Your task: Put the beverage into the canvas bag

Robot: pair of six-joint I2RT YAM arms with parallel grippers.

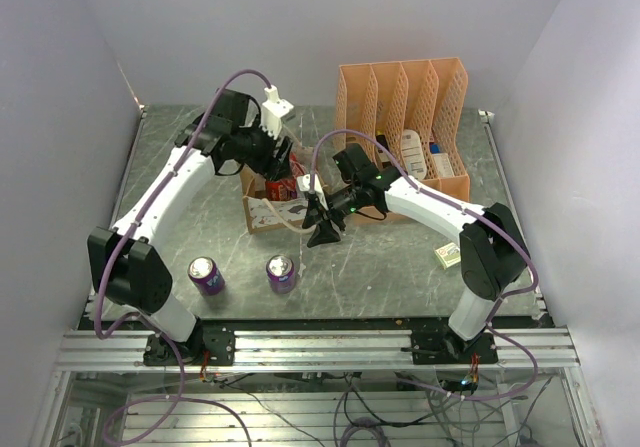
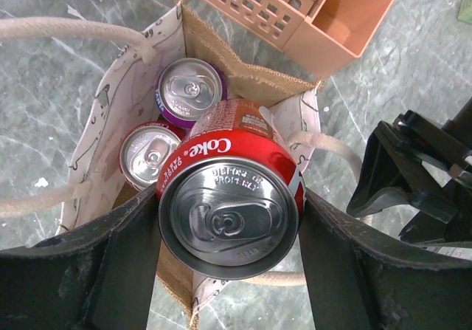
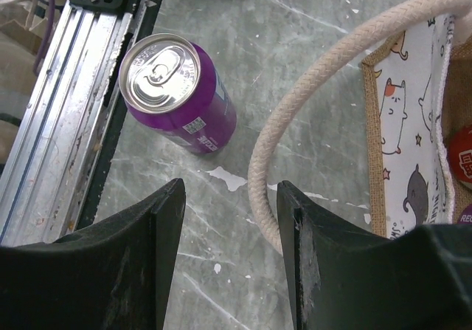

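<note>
Left arm reaches forward, its pincer (image 2: pixel 228 204) pointing down, clamping a Coke can (image 2: pixel 215 150) above the bag (image 2: pixel 103 116) mouth. Right arm bends inward, its pincer (image 3: pixel 230 212) spread beside a handle (image 3: pixel 295 101).

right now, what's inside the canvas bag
Two upright cans stand inside the canvas bag: a purple can and a second can beside it. The Coke can in the left end effector hangs over the opening, covering the rest of the interior.

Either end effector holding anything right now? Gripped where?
Left end effector clamps the Coke can by its sides, over the canvas bag. Right end effector clamps nothing.
</note>
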